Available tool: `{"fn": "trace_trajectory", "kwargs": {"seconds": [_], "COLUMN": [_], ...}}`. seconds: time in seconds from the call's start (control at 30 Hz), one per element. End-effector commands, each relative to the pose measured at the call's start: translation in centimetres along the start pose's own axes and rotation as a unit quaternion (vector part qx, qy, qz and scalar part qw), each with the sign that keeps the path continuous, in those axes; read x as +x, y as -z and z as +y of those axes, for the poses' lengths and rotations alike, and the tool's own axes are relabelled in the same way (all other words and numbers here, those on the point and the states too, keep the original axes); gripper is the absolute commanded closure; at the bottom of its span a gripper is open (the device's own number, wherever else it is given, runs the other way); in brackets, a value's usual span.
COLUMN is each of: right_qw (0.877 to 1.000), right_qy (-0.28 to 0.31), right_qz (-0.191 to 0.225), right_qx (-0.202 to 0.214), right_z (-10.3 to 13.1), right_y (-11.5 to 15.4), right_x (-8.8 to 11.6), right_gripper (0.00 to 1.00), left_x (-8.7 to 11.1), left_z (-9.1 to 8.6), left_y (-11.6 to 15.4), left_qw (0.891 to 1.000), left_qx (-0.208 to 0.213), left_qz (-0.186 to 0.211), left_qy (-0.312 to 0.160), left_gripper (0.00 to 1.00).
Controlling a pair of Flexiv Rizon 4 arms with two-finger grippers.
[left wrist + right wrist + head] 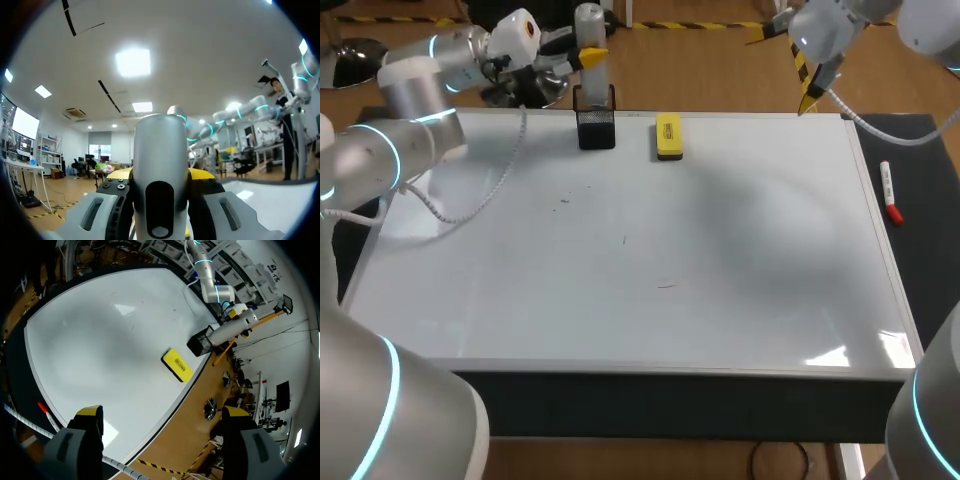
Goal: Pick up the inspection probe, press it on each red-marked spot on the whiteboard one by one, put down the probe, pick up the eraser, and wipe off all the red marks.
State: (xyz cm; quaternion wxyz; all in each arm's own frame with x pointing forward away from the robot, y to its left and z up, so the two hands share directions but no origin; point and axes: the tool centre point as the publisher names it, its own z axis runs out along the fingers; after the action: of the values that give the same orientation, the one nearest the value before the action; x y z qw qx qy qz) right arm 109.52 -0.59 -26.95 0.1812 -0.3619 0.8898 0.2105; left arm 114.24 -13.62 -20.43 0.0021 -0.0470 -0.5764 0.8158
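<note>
My left gripper point(588, 58) is shut on the silver inspection probe point(593, 82), which stands upright with its lower end at the mouth of the black mesh holder point(596, 128) at the whiteboard's far edge. In the left wrist view the probe point(160, 150) fills the gap between the yellow fingertips point(201, 173). The yellow eraser point(668, 136) lies flat just right of the holder. My right gripper point(810, 98) hangs open above the far right corner, holding nothing; from it I see the eraser point(177, 365) and the holder point(200, 342). A faint reddish stroke point(667, 286) shows mid-board.
The whiteboard point(740, 300) covers most of the table. Small dark specks point(563, 201) mark its left half. A red-capped marker point(890, 192) lies on the dark strip beyond the board's right edge. A white cable point(500, 180) droops from my left arm over the board.
</note>
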Motion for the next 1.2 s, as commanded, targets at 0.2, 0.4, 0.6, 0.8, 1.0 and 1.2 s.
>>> {"fn": "trace_trajectory", "kwargs": {"seconds": [0.2,0.4,0.6,0.8,1.0,1.2], "right_qw": [1.000,1.000,1.000,1.000,1.000,1.000], "right_qy": [0.001,0.001,0.001,0.001,0.001,0.001], "right_qz": [0.002,0.002,0.002,0.002,0.002,0.002], "right_qx": [0.001,0.001,0.001,0.001,0.001,0.001], "right_z": [0.0,0.0,0.0,0.0,0.0,0.0], "right_y": [0.0,0.0,0.0,0.0,0.0,0.0], "right_x": [0.0,0.0,0.0,0.0,0.0,0.0], "right_gripper": [0.00,0.00,0.00,0.00,0.00,0.00], "left_x": [-0.6,-0.8,-0.8,-0.8,-0.8,-0.7], "left_z": [2.9,4.7,5.9,6.6,6.7,6.7], "left_y": [0.9,1.4,1.8,2.3,2.4,2.5], "left_qw": [1.000,1.000,0.999,0.999,0.999,0.999], "left_qx": [0.006,-0.004,-0.014,-0.015,-0.015,-0.017], "left_qz": [0.023,0.026,0.029,0.024,0.023,0.023], "left_qy": [0.007,0.010,0.014,0.020,0.020,0.023], "left_gripper": [1.00,1.00,1.00,1.00,1.00,0.00]}}
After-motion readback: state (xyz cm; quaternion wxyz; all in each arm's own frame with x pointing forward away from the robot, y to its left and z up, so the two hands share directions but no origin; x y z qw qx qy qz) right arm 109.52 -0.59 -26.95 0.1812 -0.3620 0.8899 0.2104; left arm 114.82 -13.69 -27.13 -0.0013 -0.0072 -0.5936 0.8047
